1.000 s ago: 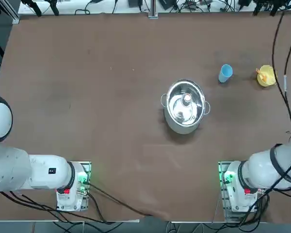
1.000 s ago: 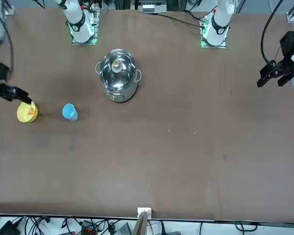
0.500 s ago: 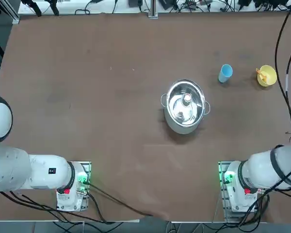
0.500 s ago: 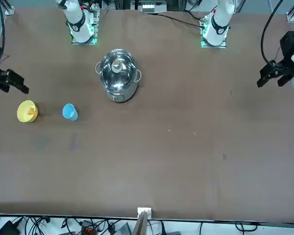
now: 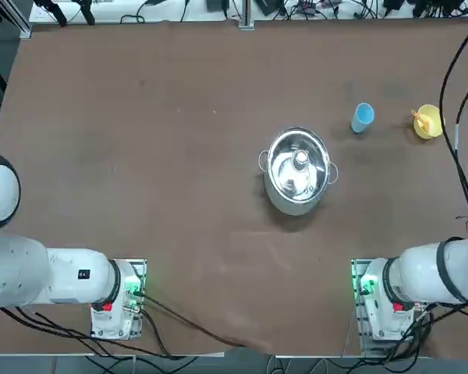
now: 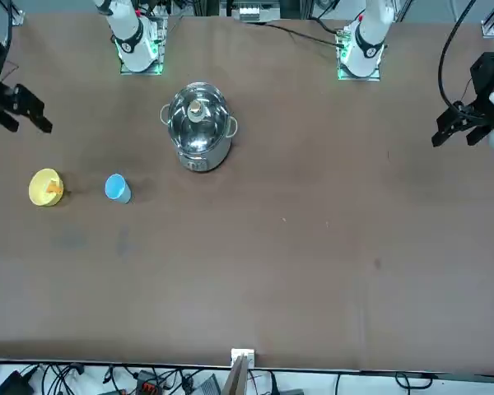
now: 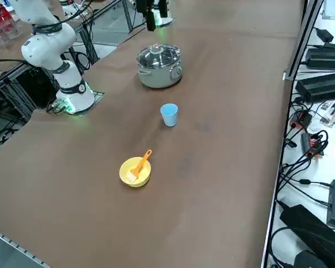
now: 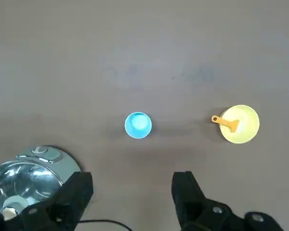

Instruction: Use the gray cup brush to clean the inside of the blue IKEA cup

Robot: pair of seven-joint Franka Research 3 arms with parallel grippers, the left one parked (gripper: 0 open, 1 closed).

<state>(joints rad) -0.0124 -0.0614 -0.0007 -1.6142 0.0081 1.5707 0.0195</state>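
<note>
The blue IKEA cup [image 5: 363, 117] [image 6: 117, 188] [image 7: 169, 114] [image 8: 137, 125] stands upright on the brown table, its mouth facing up. A short way to its right, the cup brush [image 7: 140, 163] [image 8: 225, 121] [image 5: 423, 121] shows orange-tan. It lies in a yellow bowl [image 7: 125, 174] [image 8: 248, 130] with its handle over the rim. My right gripper [image 6: 30, 125] [image 8: 133, 177] hangs high off the table's right end, nearer my side than the bowl and cup. It is open with nothing between its fingers and touches neither.
A lidded steel pot [image 5: 298, 171] [image 6: 199, 127] [image 7: 159, 66] [image 8: 29, 178] stands mid-table, nearer my base than the cup. Black cables [image 5: 452, 101] hang along the table's right edge beside the bowl. Bare brown tabletop surrounds the cup and bowl.
My right gripper has drawn back from beside the yellow bowl toward my side of the table, still open. Cup, bowl, brush and pot have not moved.
</note>
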